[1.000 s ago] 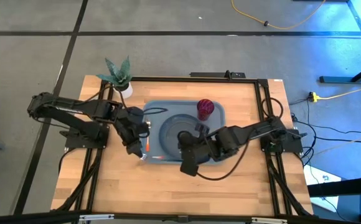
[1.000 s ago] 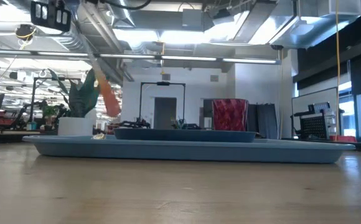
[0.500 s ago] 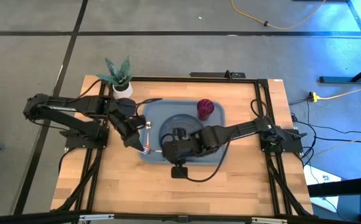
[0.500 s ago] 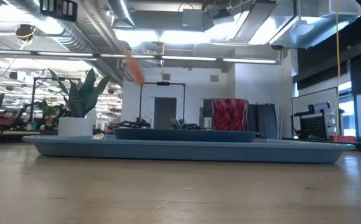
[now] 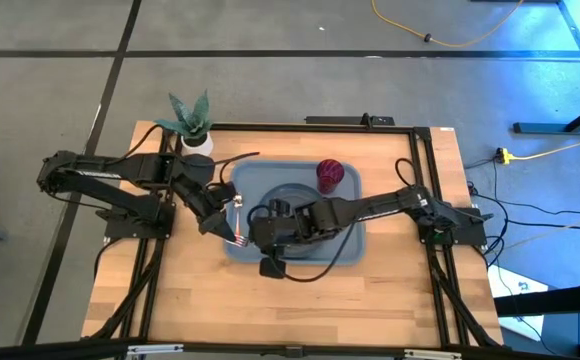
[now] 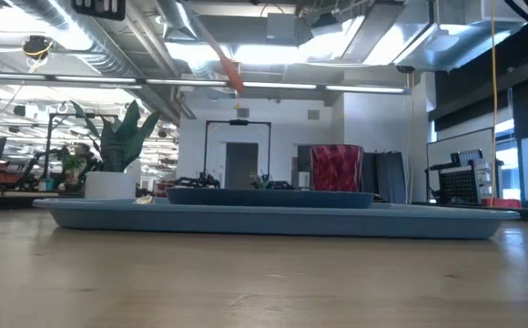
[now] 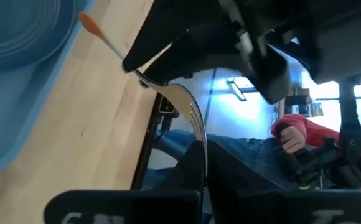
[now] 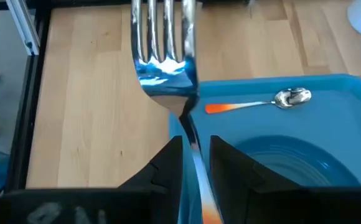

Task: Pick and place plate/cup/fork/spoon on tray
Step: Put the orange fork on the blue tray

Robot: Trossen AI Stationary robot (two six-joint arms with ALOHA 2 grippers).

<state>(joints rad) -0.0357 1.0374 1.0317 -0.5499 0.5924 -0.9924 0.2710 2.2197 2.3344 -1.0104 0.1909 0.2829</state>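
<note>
Silver tines lead the fork (image 8: 165, 62), raised above the tray's (image 5: 340, 245) left edge. They point out over bare table (image 5: 300, 310), the orange handle back over the tray. The left tool (image 5: 226, 217) is clamped on the tines. The right tool (image 5: 257, 228), reaching across the plate (image 8: 292, 162), straddles the neck with its fingers apart. The spoon (image 8: 274, 99) lies inside the tray.

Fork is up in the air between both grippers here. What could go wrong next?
1. The left gripper pinches the fork by its tines only, while the right gripper's jaws stand open around its neck; it may slip and drop.
2. It hangs over the tray's edge, so it could land on the table or hit the spoon.
</note>
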